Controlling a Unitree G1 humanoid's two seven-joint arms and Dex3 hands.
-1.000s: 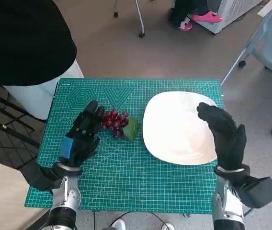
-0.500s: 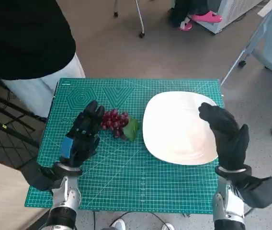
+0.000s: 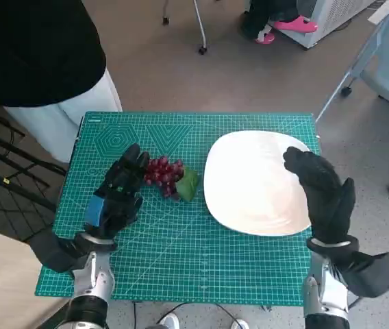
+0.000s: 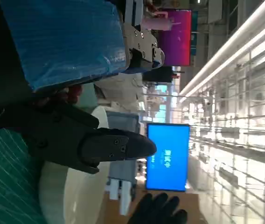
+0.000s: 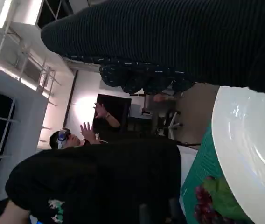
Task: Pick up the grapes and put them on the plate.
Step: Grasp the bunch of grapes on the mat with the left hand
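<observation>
A green cutting mat (image 3: pixel 181 253) covers the table; a person in black (image 3: pixel 33 51) stands at ten o'clock, pink shoes (image 3: pixel 292 26) at one.

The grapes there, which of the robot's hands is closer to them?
Left. The left hand is nearer the grapes, fingertips well above the bunch. The right hand is over the right edge of the plate, away from the grapes.

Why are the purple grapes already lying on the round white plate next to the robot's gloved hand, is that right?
Not quite. The bunch of red-purple grapes with its green leaf lies on the green cutting mat, beside the round white plate, not on it. The head view shows this. The black gloved right hand is indeed at the plate.
</observation>
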